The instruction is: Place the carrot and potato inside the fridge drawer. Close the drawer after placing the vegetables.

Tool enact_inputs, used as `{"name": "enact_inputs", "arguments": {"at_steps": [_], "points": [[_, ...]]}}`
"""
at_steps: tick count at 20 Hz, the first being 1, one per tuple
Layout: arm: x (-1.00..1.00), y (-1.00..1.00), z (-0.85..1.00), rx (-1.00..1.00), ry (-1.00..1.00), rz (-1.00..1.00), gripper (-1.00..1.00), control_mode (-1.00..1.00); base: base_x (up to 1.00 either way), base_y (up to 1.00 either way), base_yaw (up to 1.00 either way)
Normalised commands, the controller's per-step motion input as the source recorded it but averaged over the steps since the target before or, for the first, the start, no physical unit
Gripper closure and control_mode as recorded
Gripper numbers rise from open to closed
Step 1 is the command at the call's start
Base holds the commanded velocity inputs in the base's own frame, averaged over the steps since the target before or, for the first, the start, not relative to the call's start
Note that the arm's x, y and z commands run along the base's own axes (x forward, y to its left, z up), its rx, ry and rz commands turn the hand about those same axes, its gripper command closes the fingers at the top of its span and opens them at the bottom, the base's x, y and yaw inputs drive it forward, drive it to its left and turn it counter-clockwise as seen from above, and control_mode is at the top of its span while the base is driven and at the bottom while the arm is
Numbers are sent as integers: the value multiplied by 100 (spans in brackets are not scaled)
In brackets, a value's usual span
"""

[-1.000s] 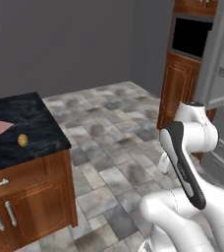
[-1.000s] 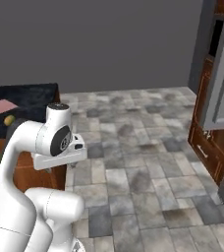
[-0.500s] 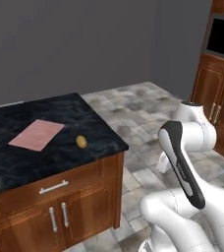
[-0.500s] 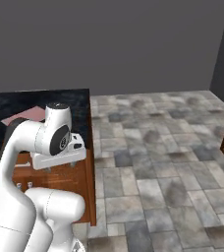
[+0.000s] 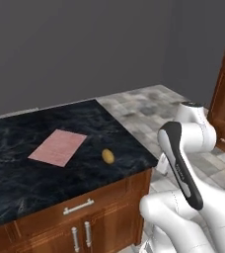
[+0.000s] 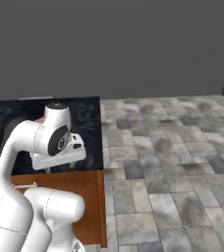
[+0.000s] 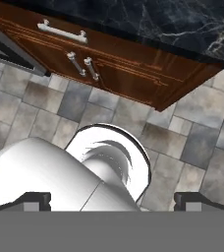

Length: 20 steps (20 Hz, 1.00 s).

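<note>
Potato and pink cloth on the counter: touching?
Apart. The left base view shows the potato lying to the right of the pink cloth, with a strip of bare black counter plainly visible between them.

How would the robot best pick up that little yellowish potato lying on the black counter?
Probably from straight above, jaws closing across its narrow middle. The potato is a small rounded oval lying flat on the counter, with bare stone all round it and the pink cloth off to one side, apart from it, so nothing blocks a downward approach. The gripper is open and pointing at the floor.
</note>
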Motion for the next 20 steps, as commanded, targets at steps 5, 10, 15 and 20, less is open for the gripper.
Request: {"name": "enact_inputs", "arguments": {"at_steps": [5, 10, 15, 20], "points": [[0, 0, 0, 0, 0, 0, -100, 100, 43, 16, 15], [0, 0, 0, 0, 0, 0, -100, 100, 0, 21, 23], [0, 0, 0, 0, 0, 0, -100, 100, 5, 9, 30], [3, 3, -1, 0, 0, 0, -100, -100, 1, 4, 15]]}}
